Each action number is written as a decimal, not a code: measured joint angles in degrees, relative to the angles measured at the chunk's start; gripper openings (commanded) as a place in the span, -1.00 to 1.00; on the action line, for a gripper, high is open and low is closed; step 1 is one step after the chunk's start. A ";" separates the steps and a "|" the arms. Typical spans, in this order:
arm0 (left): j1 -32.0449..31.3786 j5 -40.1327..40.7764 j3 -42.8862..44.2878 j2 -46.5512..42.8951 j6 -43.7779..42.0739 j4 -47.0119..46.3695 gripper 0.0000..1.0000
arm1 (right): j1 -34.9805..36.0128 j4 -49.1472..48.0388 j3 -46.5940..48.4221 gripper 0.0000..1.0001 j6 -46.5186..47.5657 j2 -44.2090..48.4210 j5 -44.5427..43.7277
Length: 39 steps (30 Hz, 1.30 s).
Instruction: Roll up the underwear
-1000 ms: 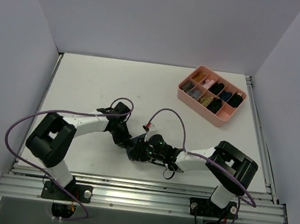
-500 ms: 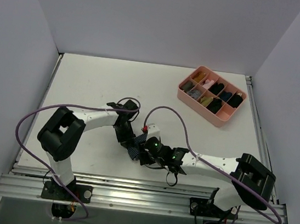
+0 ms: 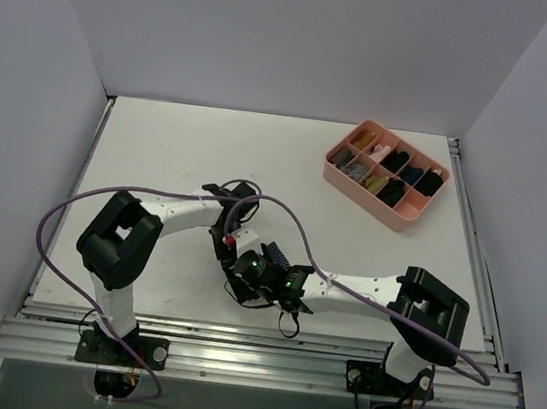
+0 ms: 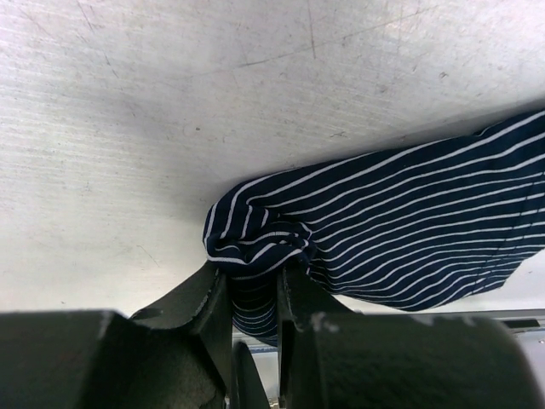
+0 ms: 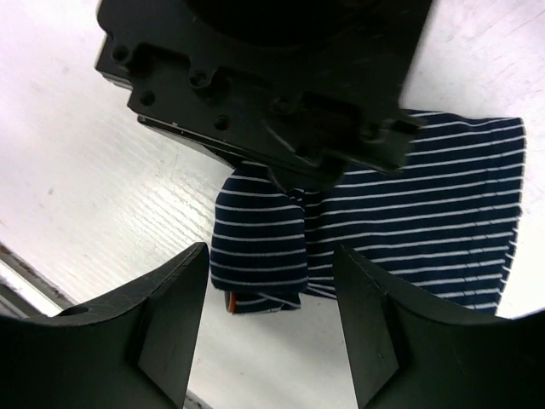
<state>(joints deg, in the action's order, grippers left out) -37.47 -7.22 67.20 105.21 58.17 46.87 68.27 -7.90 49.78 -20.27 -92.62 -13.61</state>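
White table (image 3: 160,149), pale walls all round, and a pink tray (image 3: 365,196) off at the far right. Near the front edge, about the middle, the underwear (image 5: 409,213) lies on the table between the two arms. The left claw (image 4: 254,285) is nipped tight on a bunched fold at one end. The right claw (image 5: 268,256) hangs just above the cloth, fingers spread wide, gripping nothing.

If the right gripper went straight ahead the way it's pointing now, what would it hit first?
Most likely the underwear: its folded striped end lies right between the open jaws of the right gripper. The left gripper pinching that cloth sits just beyond, though depth is unclear.
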 measured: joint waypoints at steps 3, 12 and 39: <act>-0.22 -0.02 0.20 0.15 -0.04 0.79 -0.95 | 0.81 0.04 0.52 0.09 1.05 -2.56 -0.57; -0.31 -0.35 0.20 0.42 0.33 2.27 -0.95 | 3.69 0.04 2.19 -0.04 1.92 -6.32 -3.65; 1.75 0.15 -11.58 -14.16 7.74 -1.22 -0.03 | 1.99 -15.89 -9.14 -0.99 -9.27 -1.84 1.62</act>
<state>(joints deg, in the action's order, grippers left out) -35.73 -7.07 55.61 91.05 65.91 45.65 70.26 -23.79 40.64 -29.54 -94.45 -11.99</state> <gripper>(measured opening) 0.457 0.175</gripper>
